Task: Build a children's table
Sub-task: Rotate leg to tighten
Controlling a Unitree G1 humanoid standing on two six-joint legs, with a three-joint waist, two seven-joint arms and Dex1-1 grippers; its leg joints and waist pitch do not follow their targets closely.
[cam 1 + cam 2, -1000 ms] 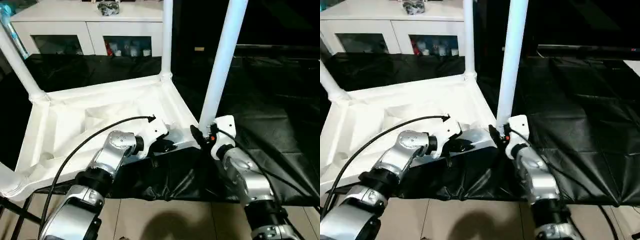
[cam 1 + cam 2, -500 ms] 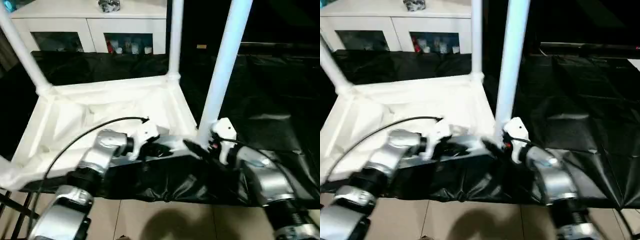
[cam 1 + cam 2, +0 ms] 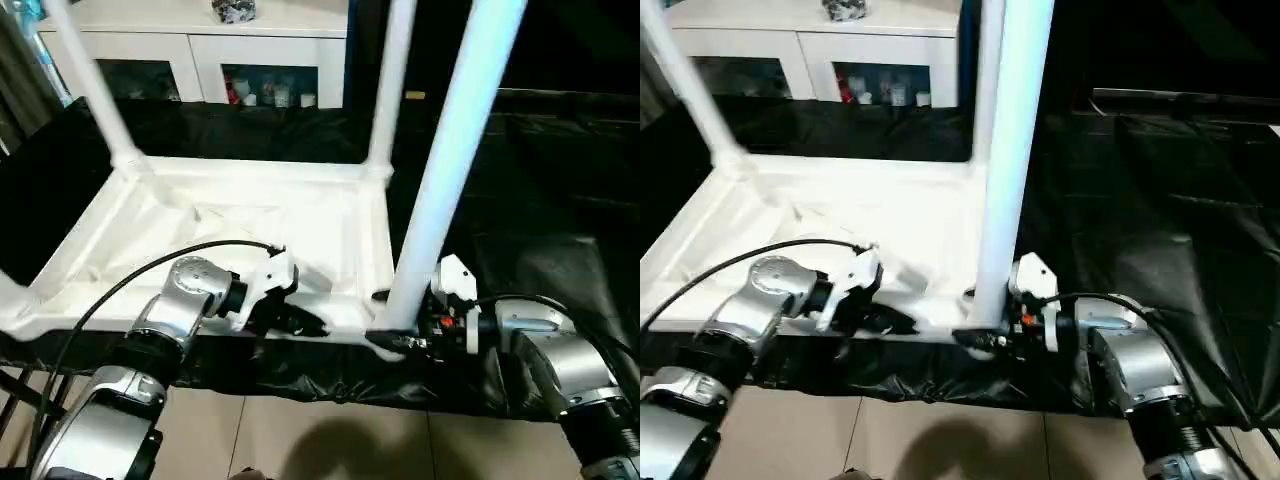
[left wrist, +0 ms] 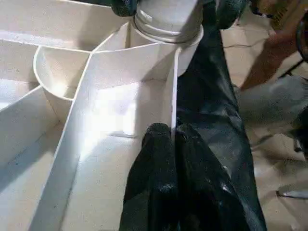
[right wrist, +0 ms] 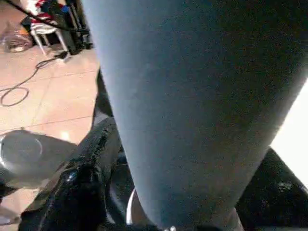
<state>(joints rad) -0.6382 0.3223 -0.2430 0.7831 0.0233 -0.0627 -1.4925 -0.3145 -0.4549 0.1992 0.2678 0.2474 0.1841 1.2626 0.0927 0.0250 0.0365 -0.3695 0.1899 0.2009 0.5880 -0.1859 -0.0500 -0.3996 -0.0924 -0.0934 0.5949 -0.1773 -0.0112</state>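
Head views: no legible writing. The top (image 3: 250, 230) is lying underside up on a black sheet (image 3: 560, 210); four legs are standing upright, tops cut off.

Left wrist: left gripper (image 4: 172, 139) is pinching the top's rim.

Right wrist: right gripper (image 3: 392, 340) fingers are straddling the near leg (image 5: 202, 96); grip unclear.

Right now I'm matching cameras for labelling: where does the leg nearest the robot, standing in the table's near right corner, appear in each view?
Left eye view: nearest leg, tall, right of centre.
Right eye view: centre, running bottom to top.
Left wrist view: its foot, beyond the left gripper pinching the table top rim.
Right wrist view: close up, a wide grey tube.
Shared landmark: the corner socket it stands in.
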